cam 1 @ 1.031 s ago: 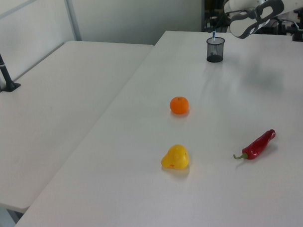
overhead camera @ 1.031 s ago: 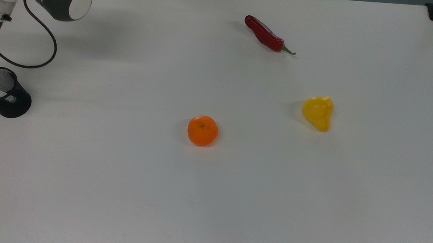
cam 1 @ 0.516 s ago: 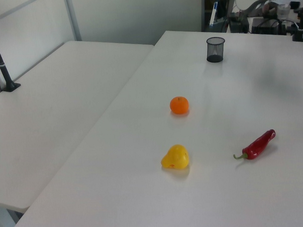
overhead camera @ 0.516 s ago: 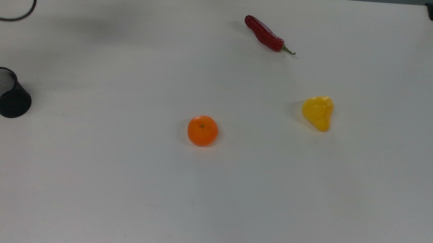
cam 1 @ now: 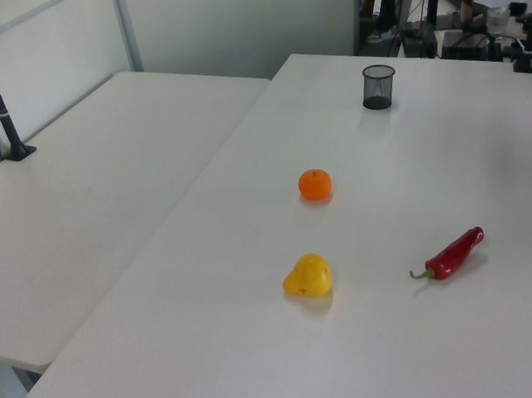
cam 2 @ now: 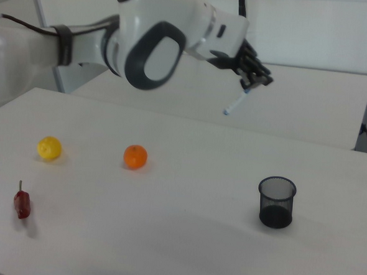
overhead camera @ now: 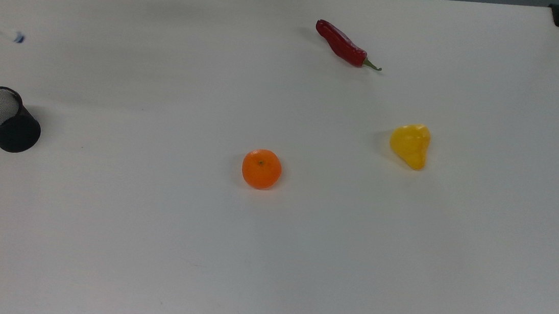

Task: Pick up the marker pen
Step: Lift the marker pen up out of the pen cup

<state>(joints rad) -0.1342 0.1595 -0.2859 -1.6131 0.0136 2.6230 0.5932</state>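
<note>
A plain white table [overhead camera: 269, 258] carries everything, with a second white table beside it in the left view and pale wall panels behind.

Nearest in the right view is the chilli [cam 2: 22, 203], then the black mesh cup [cam 2: 276, 202], standing upright and empty. Further back sit the orange [cam 2: 135, 157] and the yellow pepper [cam 2: 49, 148], all well apart from one another.

Above and beyond the cup, the gripper [cam 2: 254, 81] is clamped on the pen [cam 2: 236, 104], which hangs clear of the table and slants down toward the right view's left, its small blue tip lowest. In the top view the pen's tip end [overhead camera: 2, 30] pokes in from the top view's left edge, well above the cup [overhead camera: 3, 119].

The main risk, as I judge it, is the hold: the fingers seem to pinch the pen close to its upper end, so most of the barrel hangs free. A quick swing or stop could let it pivot or slip out, and it would drop to the table and roll.

The arm [cam 2: 148, 45] reaches in from the right view's left, its bulky white-and-grey wrist held high over the table and the hand angled forward and downward.
</note>
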